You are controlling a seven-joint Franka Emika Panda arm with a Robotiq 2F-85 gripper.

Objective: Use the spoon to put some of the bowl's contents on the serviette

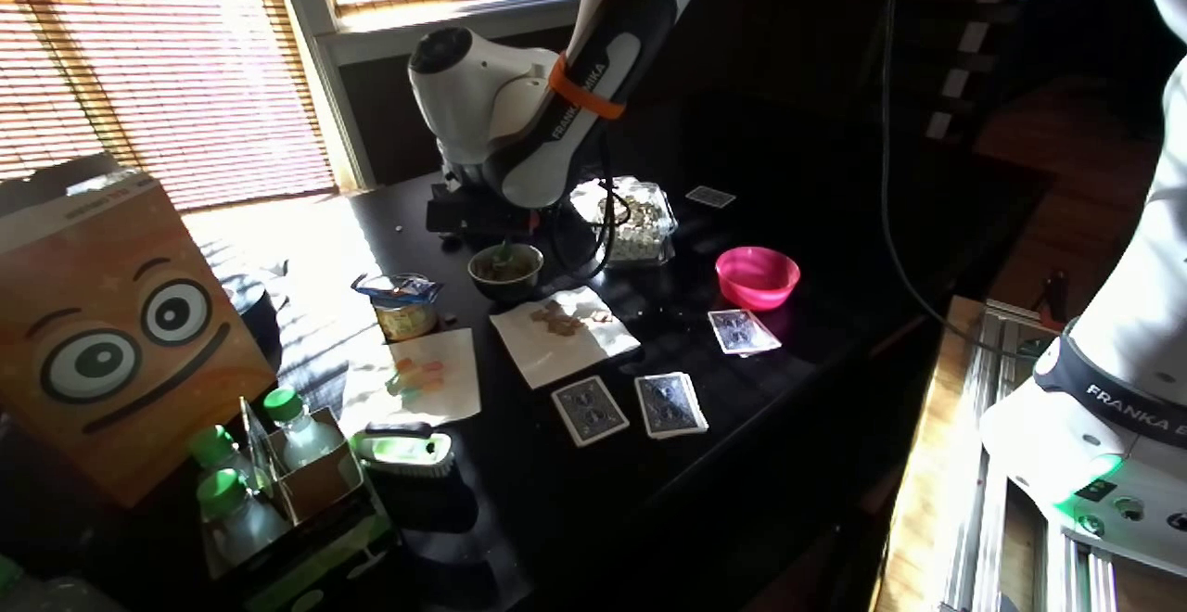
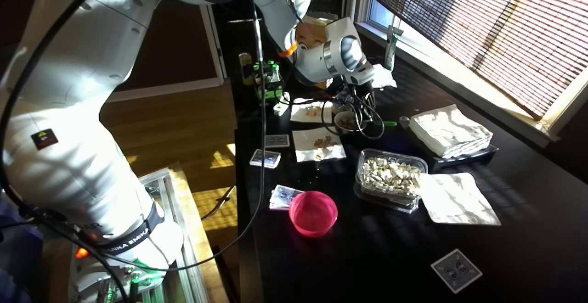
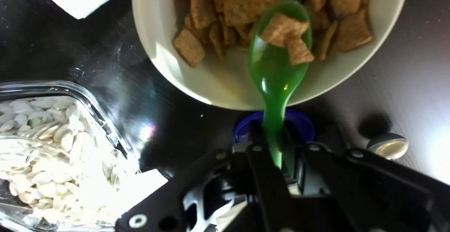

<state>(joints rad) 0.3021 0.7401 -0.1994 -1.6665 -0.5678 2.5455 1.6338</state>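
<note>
My gripper (image 3: 276, 130) is shut on the green spoon (image 3: 276, 73), seen in the wrist view. The spoon's head is over the pale cream bowl (image 3: 225, 84) and carries a few brown crumbly pieces. More brown pieces lie in the bowl. The bowl also shows in both exterior views (image 1: 505, 291) (image 2: 340, 127). Green of the spoon (image 2: 389, 123) shows beside the bowl in an exterior view, where cables partly hide the gripper. The white serviette (image 1: 542, 363) (image 2: 304, 143) lies beside the bowl with brown pieces at its middle.
A clear container of white pieces (image 2: 390, 174) (image 3: 45, 175) stands near the bowl. A purple round thing (image 3: 302, 123) is under the fingers. Another napkin (image 1: 454, 399) holds coloured pieces. A can (image 1: 405, 320), pink bowl (image 1: 758, 278), napkin stack (image 2: 452, 131) and cards (image 1: 591, 410) are around.
</note>
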